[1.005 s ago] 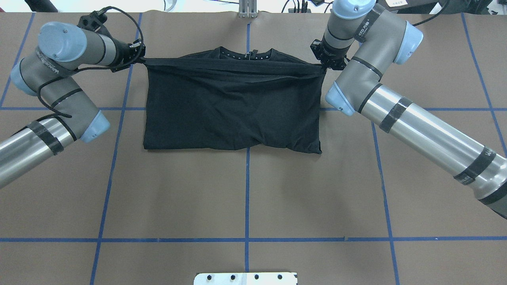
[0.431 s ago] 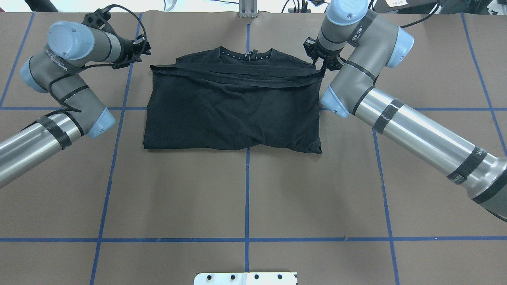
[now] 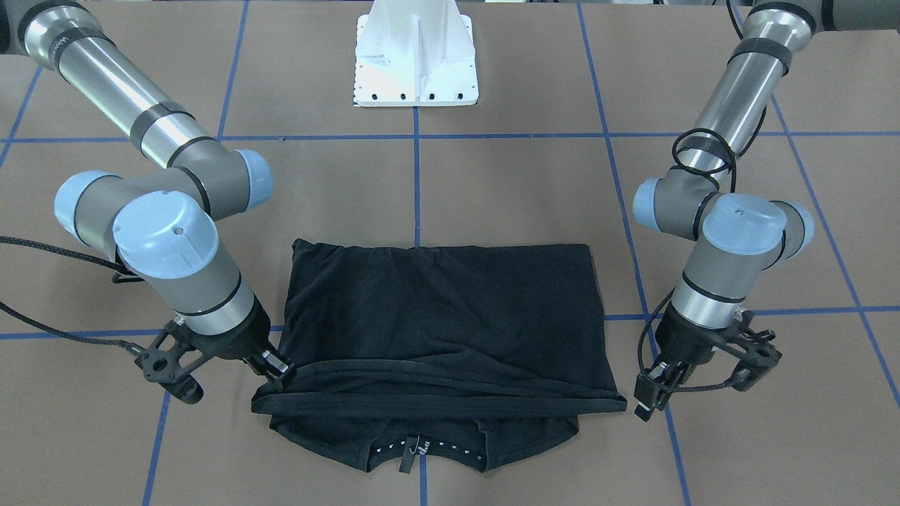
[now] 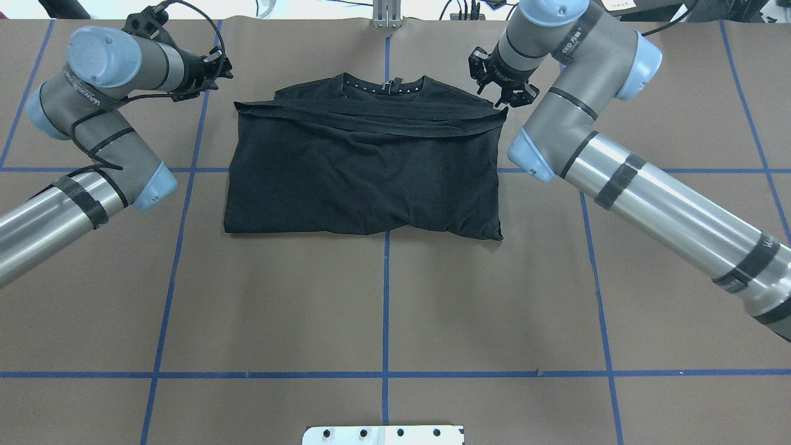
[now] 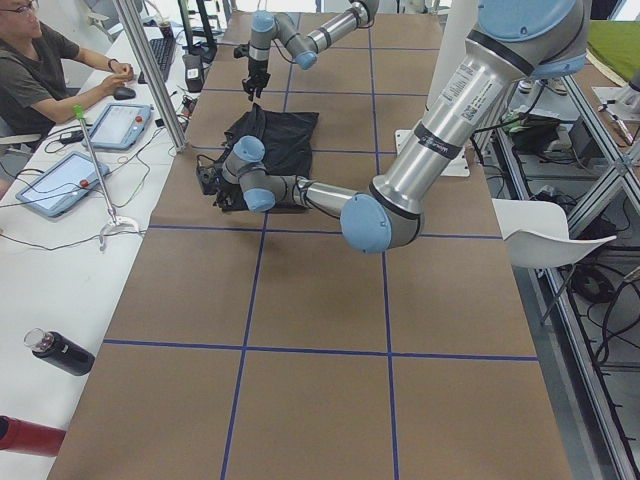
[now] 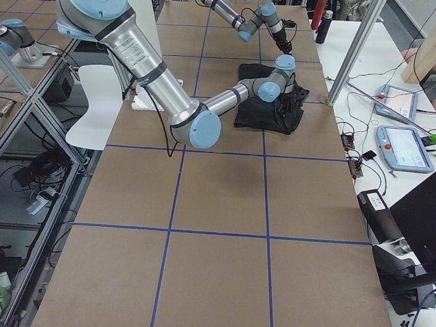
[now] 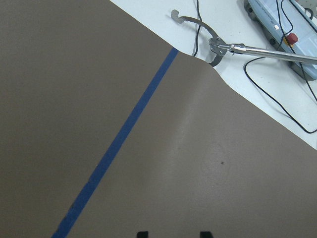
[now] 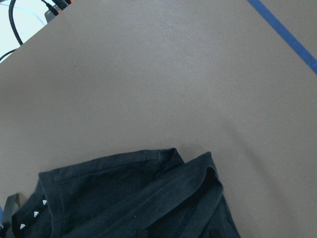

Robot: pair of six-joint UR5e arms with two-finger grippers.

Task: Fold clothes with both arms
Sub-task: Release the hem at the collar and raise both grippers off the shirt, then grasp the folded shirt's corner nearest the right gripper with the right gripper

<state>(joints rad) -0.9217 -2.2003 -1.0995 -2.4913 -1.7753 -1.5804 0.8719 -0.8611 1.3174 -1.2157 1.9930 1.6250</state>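
Black T-shirt (image 4: pixel 364 179) folded, jaws parted

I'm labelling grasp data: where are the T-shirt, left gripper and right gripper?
T-shirt (image 4: pixel 364 173), overhead view, middle of the folded body.
left gripper (image 3: pixel 650 402), front-facing view, between its fingertips.
right gripper (image 3: pixel 278 370), front-facing view, between its fingertips.

Left arm (image 3: pixel 738 239) and right arm (image 3: pixel 176 246) were both bent at the elbow, wrists angled down. Left gripper (image 3: pixel 650 399) and right gripper (image 3: pixel 276 369) hung low, jaws apart, empty.
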